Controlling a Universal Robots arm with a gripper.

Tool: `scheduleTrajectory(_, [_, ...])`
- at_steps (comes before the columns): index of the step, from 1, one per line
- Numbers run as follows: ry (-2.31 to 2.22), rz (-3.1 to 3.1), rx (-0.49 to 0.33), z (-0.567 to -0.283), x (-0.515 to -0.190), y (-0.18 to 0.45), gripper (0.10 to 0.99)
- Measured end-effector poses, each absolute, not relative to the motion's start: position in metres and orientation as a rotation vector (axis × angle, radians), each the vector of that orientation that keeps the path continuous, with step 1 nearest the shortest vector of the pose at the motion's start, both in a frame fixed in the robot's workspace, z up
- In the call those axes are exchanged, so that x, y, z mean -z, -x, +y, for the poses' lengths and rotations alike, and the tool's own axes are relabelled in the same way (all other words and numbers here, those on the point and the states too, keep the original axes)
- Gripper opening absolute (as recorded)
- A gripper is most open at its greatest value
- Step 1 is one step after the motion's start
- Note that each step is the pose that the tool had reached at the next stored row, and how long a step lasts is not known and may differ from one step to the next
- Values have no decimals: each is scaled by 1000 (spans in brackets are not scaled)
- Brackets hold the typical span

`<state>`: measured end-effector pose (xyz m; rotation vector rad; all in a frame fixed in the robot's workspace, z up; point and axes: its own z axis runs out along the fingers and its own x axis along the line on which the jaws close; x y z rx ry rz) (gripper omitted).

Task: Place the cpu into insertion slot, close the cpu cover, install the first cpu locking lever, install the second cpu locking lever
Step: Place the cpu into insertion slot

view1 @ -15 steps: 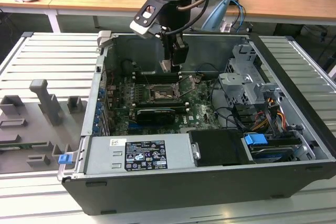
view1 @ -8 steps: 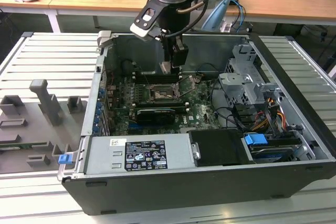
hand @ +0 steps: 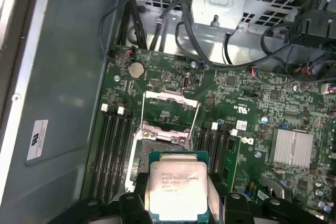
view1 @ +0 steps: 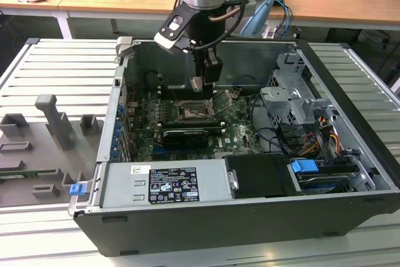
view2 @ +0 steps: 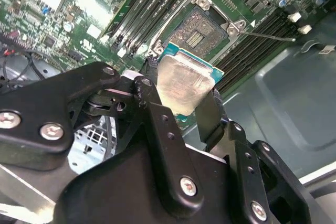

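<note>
We're pinching the small square silver-topped cpu (view2: 185, 85) by two opposite edges in the black two-finger tool (view2: 182, 92), and we're hanging it above the green circuit board (hand: 231, 82), near the dark square silver-rimmed insertion slot (view2: 197, 32). Slot is sitting bare. Thin silver windowed cpu cover (hand: 171, 94) is lying swung open beside it. We're working inside the open black computer case (view1: 250, 223).

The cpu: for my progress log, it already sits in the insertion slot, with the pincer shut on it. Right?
Not quite. The cpu is not in the insertion slot: the pincer, shut on it, holds it in the air, apart from the slot, as the second wrist view shows.
</note>
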<state>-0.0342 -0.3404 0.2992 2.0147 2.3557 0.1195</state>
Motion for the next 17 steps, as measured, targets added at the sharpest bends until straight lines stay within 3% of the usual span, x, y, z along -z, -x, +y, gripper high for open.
scheduleTrajectory(17, [-2033,2346,-112,-339,-275,34,529])
